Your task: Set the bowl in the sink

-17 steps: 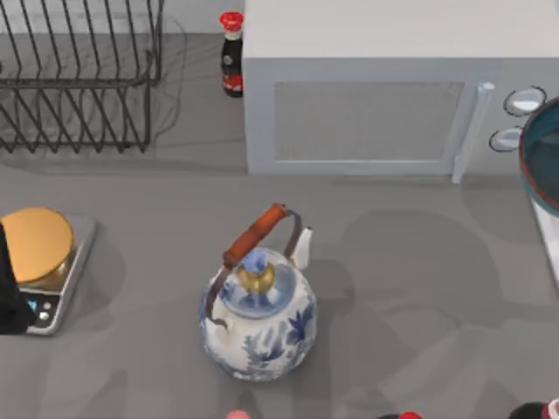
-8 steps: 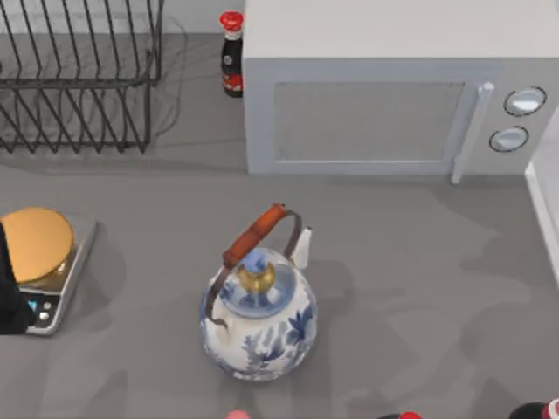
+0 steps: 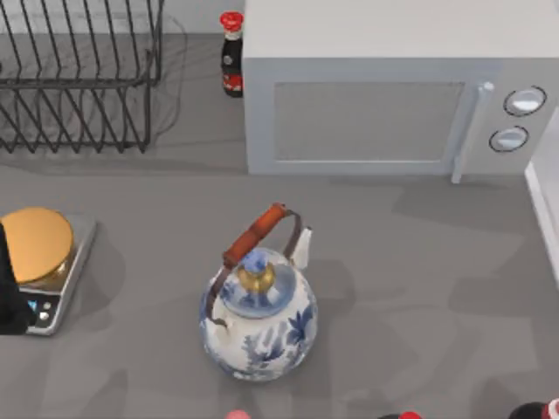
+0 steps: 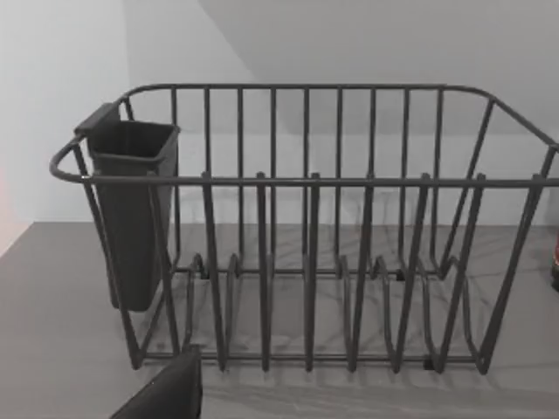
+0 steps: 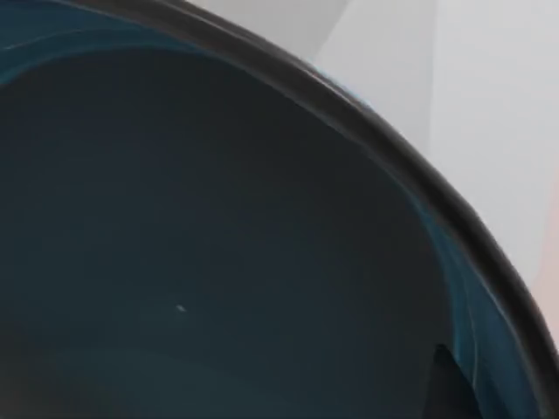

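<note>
Where the right wrist view looks down at close range, the bowl point(image 5: 218, 253) shows its dark teal-blue inside and dark rim, with pale surface beyond the rim; whether the right end effector grips it, or how far its fingers are parted, cannot be told. On the grey tabletop point(image 3: 410, 288) in the top view, the blue-and-white kettle point(image 3: 258, 316) stands in front of the microwave point(image 3: 384, 87), a soy sauce bottle point(image 3: 231, 54) beside it, and a kitchen scale point(image 3: 39, 262) sits at the left edge. The left wrist view faces the wire dish rack point(image 4: 306, 236) with its dark cutlery holder point(image 4: 131, 209).
</note>
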{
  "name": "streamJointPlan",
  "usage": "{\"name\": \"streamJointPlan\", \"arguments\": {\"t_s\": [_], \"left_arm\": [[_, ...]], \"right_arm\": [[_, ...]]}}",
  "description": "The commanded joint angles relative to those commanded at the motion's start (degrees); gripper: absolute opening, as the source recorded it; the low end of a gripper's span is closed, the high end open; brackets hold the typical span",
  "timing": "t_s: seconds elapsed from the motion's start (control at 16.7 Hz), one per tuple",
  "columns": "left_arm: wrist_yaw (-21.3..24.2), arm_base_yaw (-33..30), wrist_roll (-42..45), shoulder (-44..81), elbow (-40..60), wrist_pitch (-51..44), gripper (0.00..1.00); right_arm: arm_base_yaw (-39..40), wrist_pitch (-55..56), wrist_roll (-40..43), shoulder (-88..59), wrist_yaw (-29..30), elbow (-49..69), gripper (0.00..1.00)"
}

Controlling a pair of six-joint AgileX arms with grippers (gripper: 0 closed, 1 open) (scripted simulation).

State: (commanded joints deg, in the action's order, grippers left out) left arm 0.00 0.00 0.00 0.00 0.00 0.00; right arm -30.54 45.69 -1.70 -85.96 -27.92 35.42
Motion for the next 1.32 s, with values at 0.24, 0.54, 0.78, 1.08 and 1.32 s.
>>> {"name": "streamJointPlan", "arguments": {"t_s": [0.24,0.54,0.78,1.08,1.32], "left_arm": [[0.00,0.00,0.00,0.00,0.00,0.00,1.00],[0.00,0.00,0.00,0.00,0.00,0.00,1.00],[0.00,0.00,0.00,0.00,0.00,0.00,1.00],[0.00,0.00,0.00,0.00,0.00,0.00,1.00],[0.00,0.00,0.00,0.00,0.00,0.00,1.00]], "right_arm": [[0.37,6.19,0.65,0.42,-0.82,-1.27,0.00],[0.30,6.09,0.57,0.18,-0.77,-1.08,0.00],[0.10,10.12,0.56,-3.73,-0.78,-1.45,0.00],[-0.34,28.37,0.70,-19.85,-0.70,-3.60,0.00],[-0.07,45.35,0.87,-33.55,-0.51,-6.09,0.00]]}}
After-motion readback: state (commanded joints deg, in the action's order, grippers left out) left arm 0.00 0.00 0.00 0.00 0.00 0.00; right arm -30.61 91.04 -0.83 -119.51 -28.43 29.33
